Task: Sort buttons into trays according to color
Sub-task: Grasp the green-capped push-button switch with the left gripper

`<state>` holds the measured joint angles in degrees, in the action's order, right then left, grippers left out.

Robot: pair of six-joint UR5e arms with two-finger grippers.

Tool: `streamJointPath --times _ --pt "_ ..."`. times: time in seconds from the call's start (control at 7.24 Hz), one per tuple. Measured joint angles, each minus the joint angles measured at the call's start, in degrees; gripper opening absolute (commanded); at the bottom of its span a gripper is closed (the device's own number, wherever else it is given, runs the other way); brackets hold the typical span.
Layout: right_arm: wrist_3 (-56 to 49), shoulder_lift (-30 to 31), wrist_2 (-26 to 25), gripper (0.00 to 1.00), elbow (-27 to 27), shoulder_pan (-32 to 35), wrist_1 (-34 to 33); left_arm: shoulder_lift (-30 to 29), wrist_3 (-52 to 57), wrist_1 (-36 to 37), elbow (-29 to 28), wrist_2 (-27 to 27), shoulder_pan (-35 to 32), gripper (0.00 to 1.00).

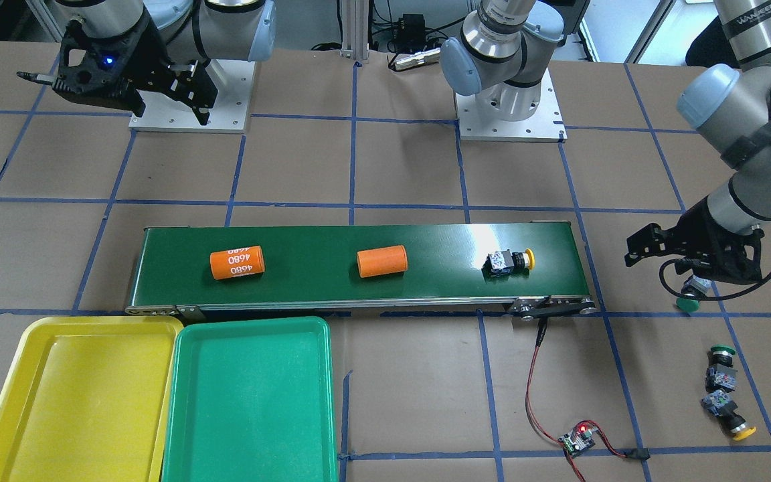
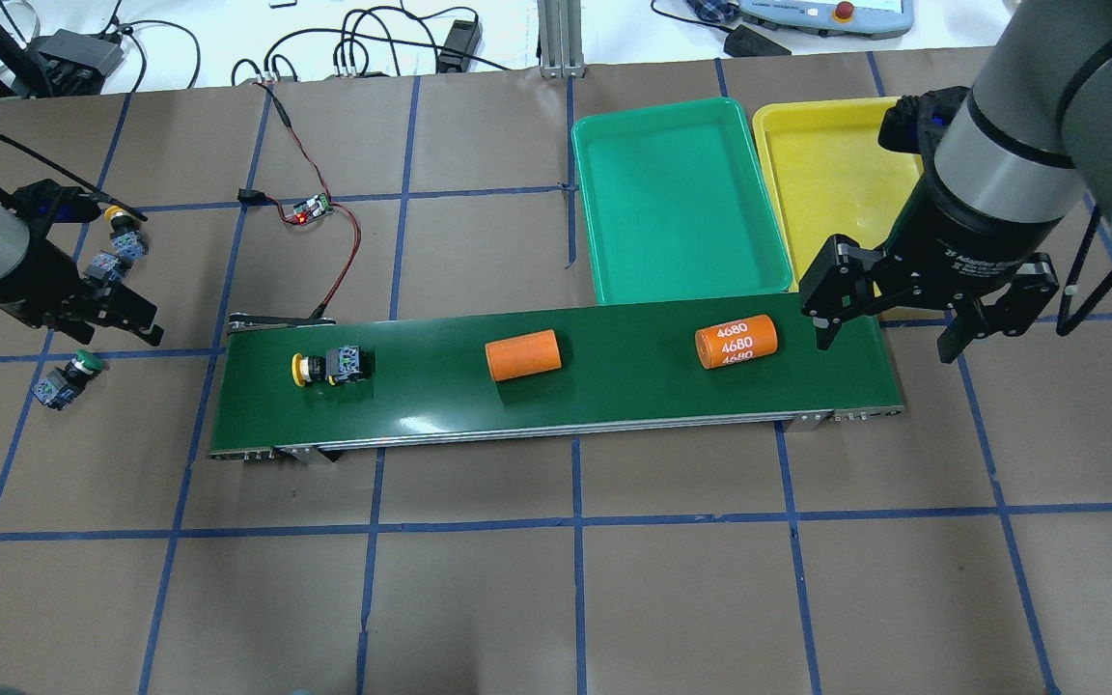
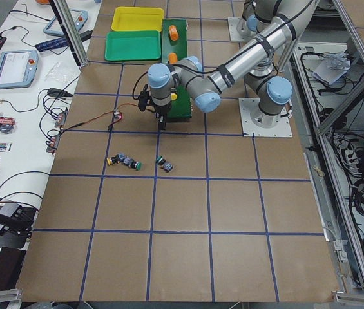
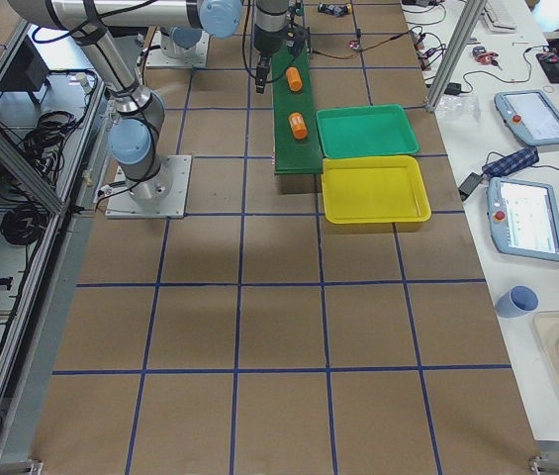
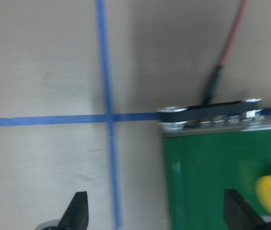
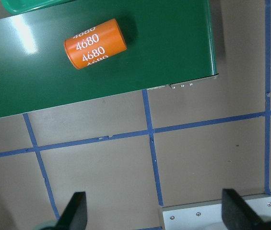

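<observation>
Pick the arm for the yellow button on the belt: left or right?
Left. The left claw, open, hangs just off the belt end where the yellow button lies. The right claw is at the opposite end, with both orange cylinders between it and the button.

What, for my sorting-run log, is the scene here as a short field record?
on conveyor belt: yellow button, plain orange cylinder, printed orange cylinder
loose on table: green button, second green button, second yellow button
yellow tray: empty
green tray: empty
left gripper: open, empty, off the belt's button end
right gripper: open, empty, beside the belt's tray end
sorted so far: none
</observation>
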<state>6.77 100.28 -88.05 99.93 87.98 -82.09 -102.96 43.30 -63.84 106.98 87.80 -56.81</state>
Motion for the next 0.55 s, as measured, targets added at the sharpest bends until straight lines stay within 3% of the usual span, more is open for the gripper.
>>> streamJointPath --times 0.55 --pt "0.0 -0.4 0.0 1.00 0.3 0.0 -0.3 -7.3 29.4 11.9 0.6 4.1 7.1 1.00"
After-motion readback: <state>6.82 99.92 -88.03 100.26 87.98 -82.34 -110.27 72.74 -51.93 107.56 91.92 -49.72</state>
